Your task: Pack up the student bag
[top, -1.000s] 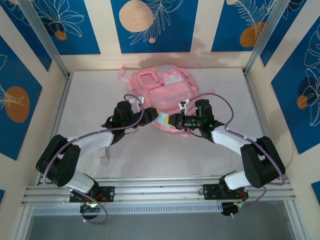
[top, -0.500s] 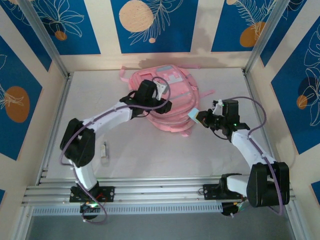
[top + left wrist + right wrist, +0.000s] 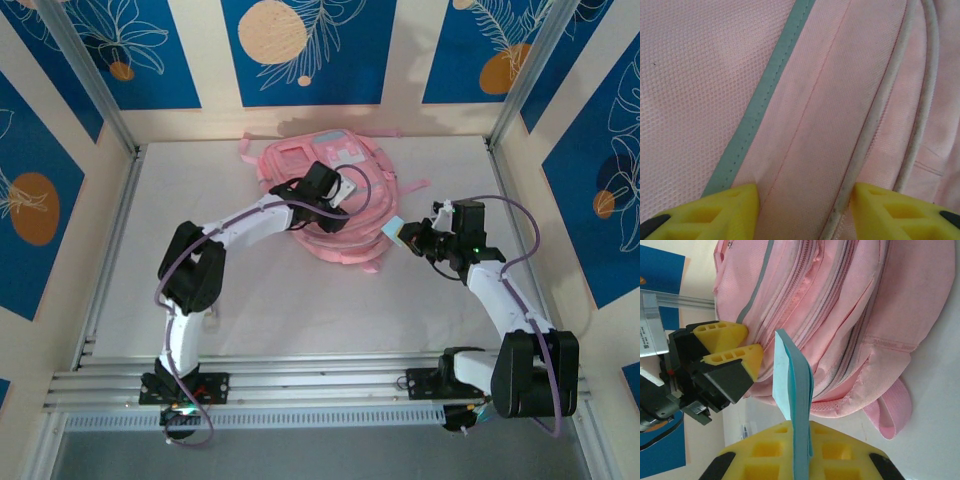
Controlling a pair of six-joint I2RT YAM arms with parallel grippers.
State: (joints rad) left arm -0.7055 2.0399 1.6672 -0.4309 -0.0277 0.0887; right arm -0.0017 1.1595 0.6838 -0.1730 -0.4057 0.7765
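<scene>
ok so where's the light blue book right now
The light blue book is clamped in the right gripper, just off the right side of the student bag in the top view.

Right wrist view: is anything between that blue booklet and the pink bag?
Nothing visible stands between them. The booklet, clamped in the right end effector, faces the student bag with open space between; the left end effector rests on the bag beside that path.

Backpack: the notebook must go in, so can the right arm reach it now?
Probably yes: right pincer, holding the notebook, sits beside the backpack with bare table between; left pincer is on top, aside.
</scene>
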